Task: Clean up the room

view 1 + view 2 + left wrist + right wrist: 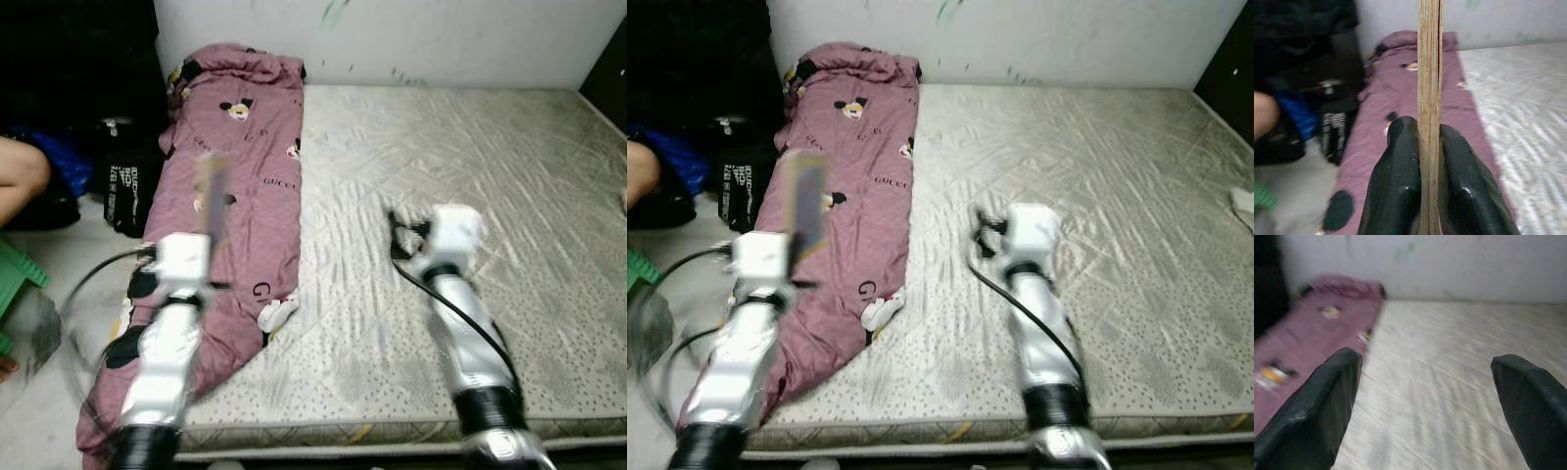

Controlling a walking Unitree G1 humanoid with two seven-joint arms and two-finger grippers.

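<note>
- Big bare mattress [460, 245] takes up most of the scene, grey-patterned, pushed against a pale wall [411, 34] with a few green marks.
- Along the mattress's left edge lies a long pink quilt [235, 196] with cartoon-mouse prints, bunched at the wall end and spilling over the near corner toward the floor.
- Left of the bed, dark bags [122, 186] sit on the floor against a black mass; something blue [59, 162] is tucked in beside them.
- A person's bare knee [20, 176] pokes in at the far left, with a green stool [15, 274] just below it.
- Left hand [1429, 142] is raised over the quilt's lower part, its two black fingers [1400, 181] clamped flat on a thin wooden-looking slat [1429, 73], seen edge-on and standing up between them; blurred in the head views.
- Right hand [1427, 396] hovers over the bare mattress, fingers spread wide, nothing between them.
- A black cable [460, 318] loops along the right arm.
- A small white thing [1244, 204] lies at the mattress's far right edge; too small to identify.
</note>
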